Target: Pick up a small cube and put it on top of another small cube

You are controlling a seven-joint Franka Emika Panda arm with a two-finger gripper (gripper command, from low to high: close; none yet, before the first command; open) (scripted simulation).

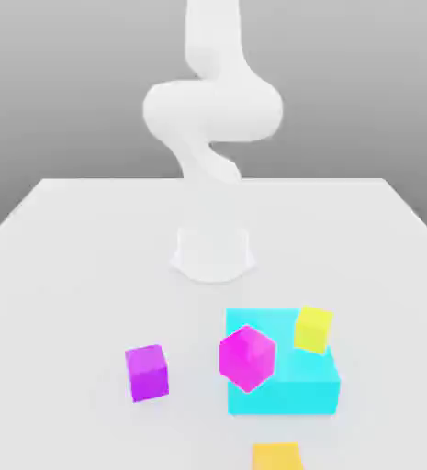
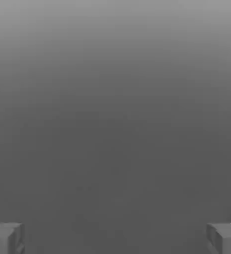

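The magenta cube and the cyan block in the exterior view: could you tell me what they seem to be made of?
Magenta cube: flat, uniform colour with soft matte shading, no gloss or grain; probably plastic, though a simulator render leaves it open. Cyan block: same untextured matte look, likely the same.

A large cyan block (image 1: 290, 390) rests on the white table (image 1: 70, 275).

The white arm (image 1: 212, 101) rose from its round base (image 1: 213, 252) on the worktop (image 1: 61, 275) and bent in a curve high above the base. In the hand view, the claw (image 2: 115, 238) was wide apart, with one grey fingertip (image 2: 5, 238) at each side.
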